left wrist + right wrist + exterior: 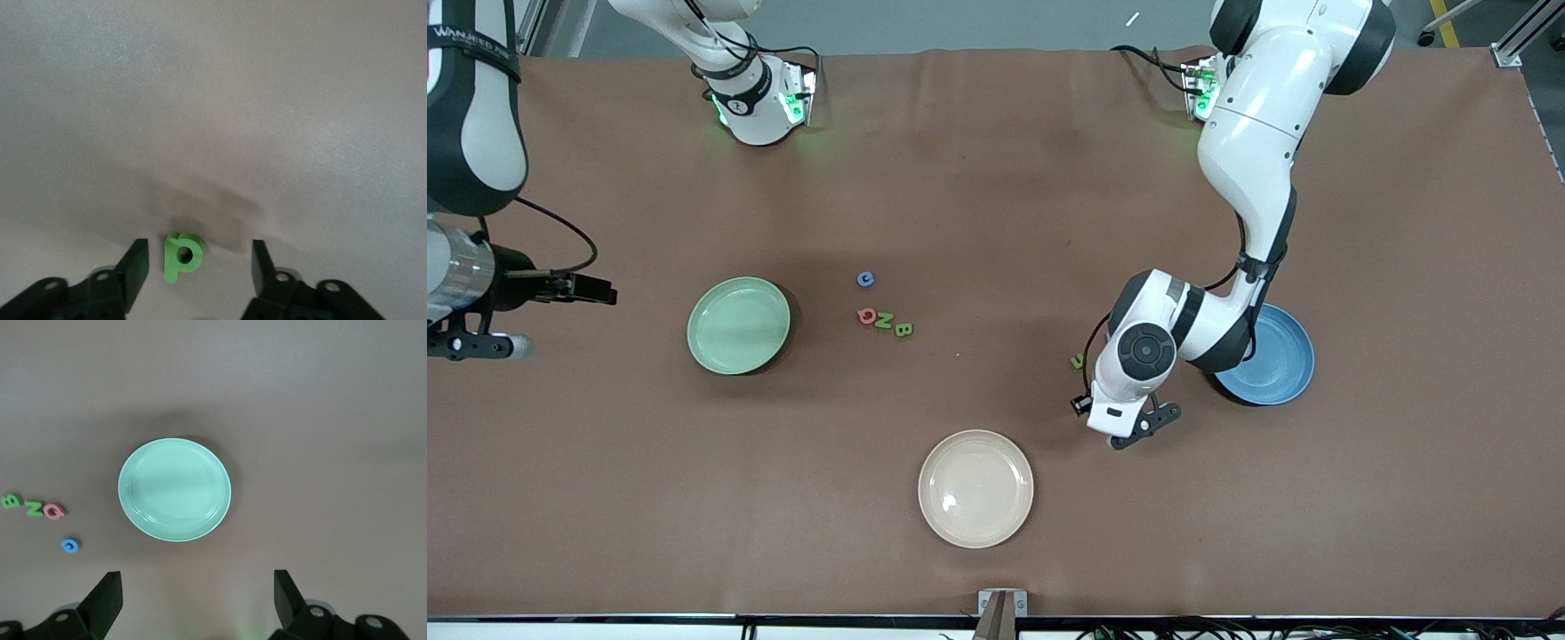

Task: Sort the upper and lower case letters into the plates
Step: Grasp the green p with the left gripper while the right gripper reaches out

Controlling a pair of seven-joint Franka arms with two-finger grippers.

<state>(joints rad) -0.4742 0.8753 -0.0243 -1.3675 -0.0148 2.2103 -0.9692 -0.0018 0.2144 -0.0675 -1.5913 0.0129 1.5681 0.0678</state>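
Note:
A small green letter p (181,257) lies flat on the brown table between the fingers of my left gripper (198,247). The fingers are open, with a gap on each side of the letter. In the front view the left hand (1125,413) hangs low beside the blue plate (1285,364). The p shows next to that hand. Blue G (865,279), red Q (866,316), green N (884,321) and green B (904,330) lie mid-table beside the mint green plate (738,324). My right gripper (600,291) is open and empty, in the air at the right arm's end of the table.
A cream-white plate (975,488) sits nearer the front camera, between the two coloured plates. The left arm's elbow covers part of the blue plate. In the right wrist view the mint plate (175,489) has nothing in it, with the four letters (33,509) beside it.

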